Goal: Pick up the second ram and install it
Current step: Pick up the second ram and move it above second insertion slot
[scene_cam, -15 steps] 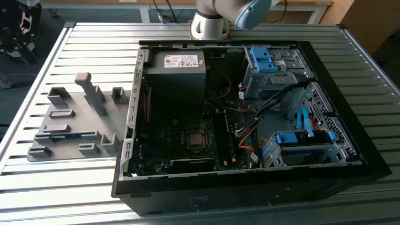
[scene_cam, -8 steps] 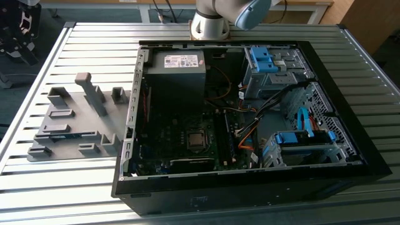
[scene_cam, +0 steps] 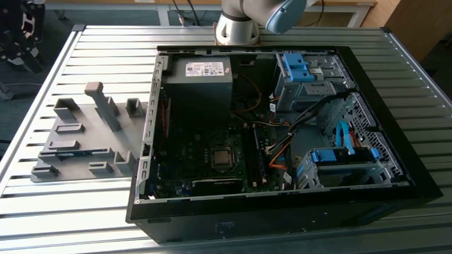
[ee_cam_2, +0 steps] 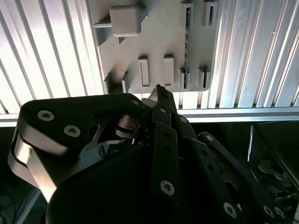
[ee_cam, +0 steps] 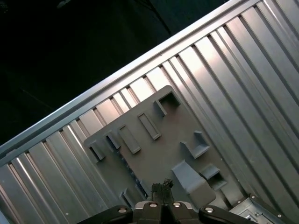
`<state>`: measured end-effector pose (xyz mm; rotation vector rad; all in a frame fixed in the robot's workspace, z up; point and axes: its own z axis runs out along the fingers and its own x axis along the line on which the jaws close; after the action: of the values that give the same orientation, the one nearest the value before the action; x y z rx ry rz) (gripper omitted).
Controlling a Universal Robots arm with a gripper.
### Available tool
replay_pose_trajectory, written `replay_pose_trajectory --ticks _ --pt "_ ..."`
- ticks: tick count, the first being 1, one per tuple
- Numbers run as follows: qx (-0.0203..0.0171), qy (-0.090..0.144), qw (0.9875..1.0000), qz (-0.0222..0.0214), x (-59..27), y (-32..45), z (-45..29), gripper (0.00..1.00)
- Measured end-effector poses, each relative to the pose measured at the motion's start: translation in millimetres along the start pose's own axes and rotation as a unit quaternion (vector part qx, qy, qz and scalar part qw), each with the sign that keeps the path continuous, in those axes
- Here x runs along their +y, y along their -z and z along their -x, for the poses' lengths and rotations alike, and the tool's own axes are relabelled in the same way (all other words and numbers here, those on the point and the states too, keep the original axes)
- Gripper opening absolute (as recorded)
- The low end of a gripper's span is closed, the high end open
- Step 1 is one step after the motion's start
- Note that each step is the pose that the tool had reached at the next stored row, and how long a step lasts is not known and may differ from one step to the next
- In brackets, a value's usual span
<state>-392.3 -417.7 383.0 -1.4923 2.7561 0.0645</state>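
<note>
Blue second ram, grey plate, black case.

The ribbed metal counter has a dull sheen. The grey holder plate is smooth matt plastic. The computer case is matt black.

Black gripper right up close, its linkage arms big in the foreground, fingertips drawn together to a point. Just beyond the tip sits the grey holder plate, flat on the ribbed metal table, raised blocks catching the light. The second ram stands on edge in its slots, a thin dark line, apart from the gripper. A dark computer case shows beside the holder plate
</note>
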Motion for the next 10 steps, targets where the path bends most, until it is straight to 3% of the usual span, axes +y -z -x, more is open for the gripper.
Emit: replay_pose_trajectory --ticks 3,10 --pt "0.0004 0.016 0.9999 0.0004 0.1 -0.1 0.0 0.11" --pt "0.0005 0.017 0.9999 0.0004 0.1 -0.1 0.0 0.11"
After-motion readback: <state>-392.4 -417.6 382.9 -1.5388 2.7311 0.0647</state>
